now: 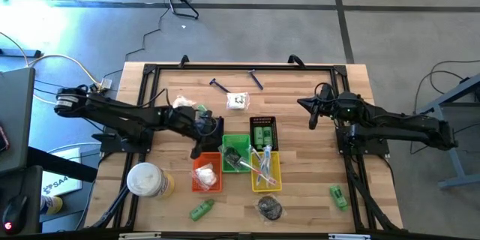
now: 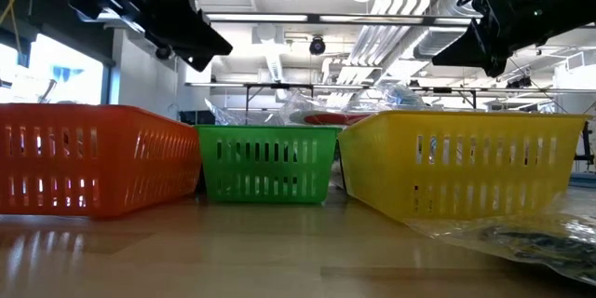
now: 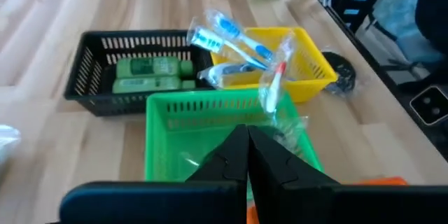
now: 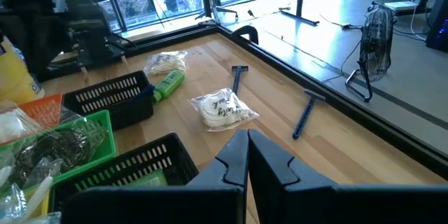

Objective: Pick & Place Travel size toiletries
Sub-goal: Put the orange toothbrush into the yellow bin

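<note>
The travel size toiletries lie partly in five small baskets. Green tubes [image 3: 150, 73] fill one black basket [image 1: 263, 130], wrapped toothbrushes [image 3: 234, 42] stick out of the yellow basket [image 1: 267, 171], a clear wrapper lies in the green basket [image 3: 210, 115], and white pieces lie in the orange basket [image 1: 206, 174]. Loose on the table are a wrapped white piece [image 4: 220, 108], two blue razors [image 1: 220, 85] and green tubes [image 1: 201, 210]. My left gripper [image 3: 247, 136] is shut, holds nothing, and hangs over the green basket's far left corner. My right gripper [image 4: 247, 140] is shut, holds nothing, and hangs at the table's far right.
A large round white-and-yellow container [image 1: 146, 180] stands at the near left. A dark wrapped bundle [image 1: 270, 208] lies near the front edge, and a green tube [image 1: 338, 196] at the near right. A black frame [image 1: 240, 68] borders the table. Bare wood lies between the razors and the baskets.
</note>
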You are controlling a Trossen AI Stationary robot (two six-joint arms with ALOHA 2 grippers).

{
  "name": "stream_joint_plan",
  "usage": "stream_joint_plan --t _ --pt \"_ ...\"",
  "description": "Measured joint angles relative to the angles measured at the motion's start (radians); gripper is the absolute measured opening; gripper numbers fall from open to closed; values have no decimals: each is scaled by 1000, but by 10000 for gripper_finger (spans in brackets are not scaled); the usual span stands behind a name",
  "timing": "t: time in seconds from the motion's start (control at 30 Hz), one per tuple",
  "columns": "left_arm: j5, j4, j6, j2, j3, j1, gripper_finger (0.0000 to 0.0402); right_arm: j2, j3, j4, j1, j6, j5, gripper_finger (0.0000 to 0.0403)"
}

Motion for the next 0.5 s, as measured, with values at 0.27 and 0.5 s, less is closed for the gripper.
stream_joint_plan --t 0.27,0.5 --pt "-6 137 -75 165 14 -44 0 39 0 1 0 -12 0 2" --pt "14 138 -79 296 98 -55 0 59 0 6 0 -56 -4 2"
